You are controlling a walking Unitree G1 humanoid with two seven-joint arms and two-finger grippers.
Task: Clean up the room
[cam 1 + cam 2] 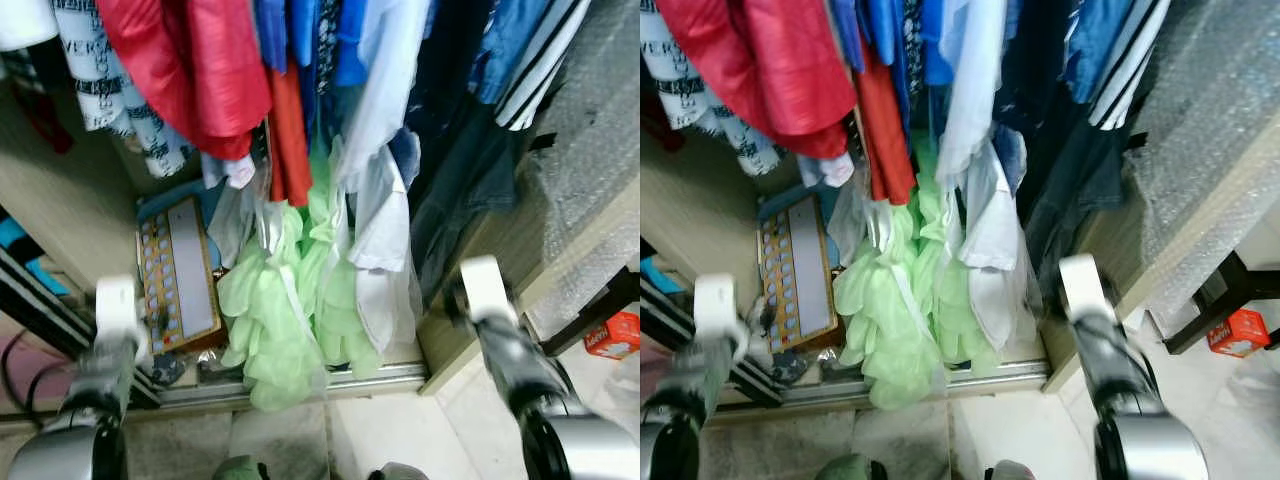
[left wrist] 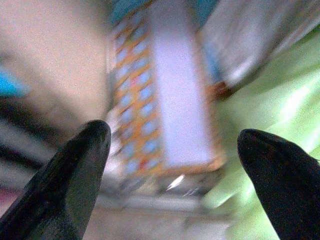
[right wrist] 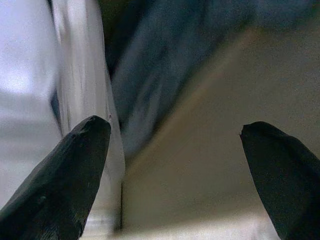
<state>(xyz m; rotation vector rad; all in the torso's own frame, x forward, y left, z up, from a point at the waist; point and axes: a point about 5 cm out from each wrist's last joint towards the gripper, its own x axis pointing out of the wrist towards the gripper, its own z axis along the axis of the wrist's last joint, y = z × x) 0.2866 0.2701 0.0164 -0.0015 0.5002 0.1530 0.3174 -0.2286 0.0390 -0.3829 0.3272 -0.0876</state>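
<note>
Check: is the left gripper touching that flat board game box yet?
Apart. Left wrist view shows the left gripper open, the box lying beyond its fingertips.

Glossy red jacket [image 1: 190,70] cloth and thin, crinkled pale-green fabric [image 1: 290,310] hang over a shiny metal wardrobe rail [image 1: 330,380], beside matt wood-look panels [image 1: 560,240], a printed cardboard box [image 1: 180,275] and smooth pale floor tiles [image 1: 380,440].

Head eyes look down into the wardrobe [image 1: 60,200]; left wrist view nears the board [image 2: 175,110], shared with them.
</note>
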